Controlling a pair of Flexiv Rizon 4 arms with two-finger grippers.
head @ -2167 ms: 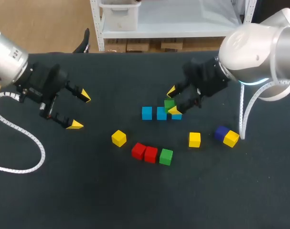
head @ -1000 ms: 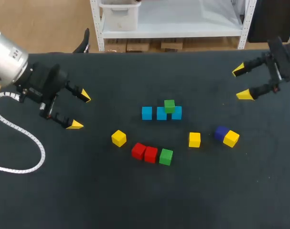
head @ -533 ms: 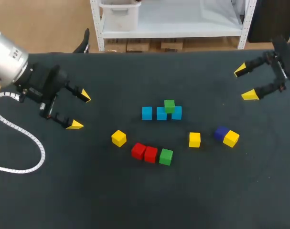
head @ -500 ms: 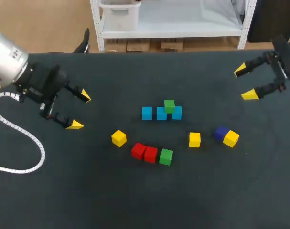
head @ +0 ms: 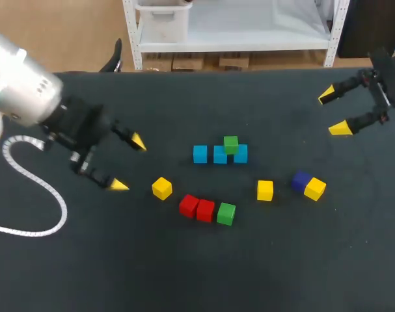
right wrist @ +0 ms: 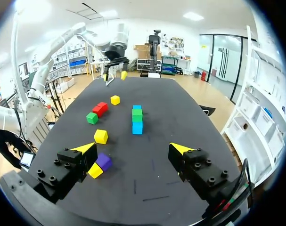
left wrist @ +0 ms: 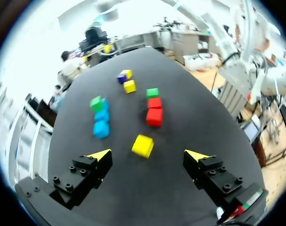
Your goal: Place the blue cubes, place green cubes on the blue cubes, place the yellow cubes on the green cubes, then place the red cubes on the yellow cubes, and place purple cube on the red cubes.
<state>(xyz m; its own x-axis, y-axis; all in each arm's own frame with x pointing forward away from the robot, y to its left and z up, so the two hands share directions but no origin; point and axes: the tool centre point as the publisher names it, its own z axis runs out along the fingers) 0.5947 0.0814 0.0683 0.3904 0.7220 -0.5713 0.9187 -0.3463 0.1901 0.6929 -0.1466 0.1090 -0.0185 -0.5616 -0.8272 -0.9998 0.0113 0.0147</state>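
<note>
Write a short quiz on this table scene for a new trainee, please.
1. True or false: one green cube sits on top of the row of blue cubes.
2. Which colour of cube touches the purple cube? A red, B yellow, C green.
3. How many red cubes are there?
Key: 1 true. 2 B, the yellow cube beside it. 3 two, side by side.

**Nothing legible on the table**

No word, number or sign can be read from here. The cubes (head: pixel 220 155) show plain coloured faces. A small red-and-green strip (left wrist: pixel 238 207) on the body of the left gripper (left wrist: pixel 149 154) is too small to make out.
</note>
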